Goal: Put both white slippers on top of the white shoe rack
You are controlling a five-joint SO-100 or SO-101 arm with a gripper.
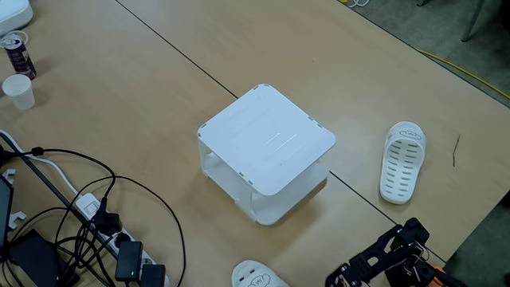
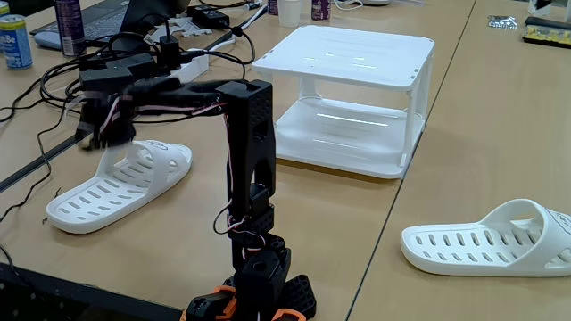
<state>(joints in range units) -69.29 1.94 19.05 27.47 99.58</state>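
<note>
Hovering over the left slipper [image 2: 120, 183] on the counter [image 2: 375, 241], the gripper [image 2: 98, 134] blurs so I cannot tell its opening, and a shallow strap grab could slip short of the rack [image 2: 343, 53].

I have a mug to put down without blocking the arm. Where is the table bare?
Bare table lies between the white shoe rack and the slipper at right in a fixed view, and beyond the rack's far side. The left edge is crowded with cables and a power strip, a paper cup and a can.
</note>
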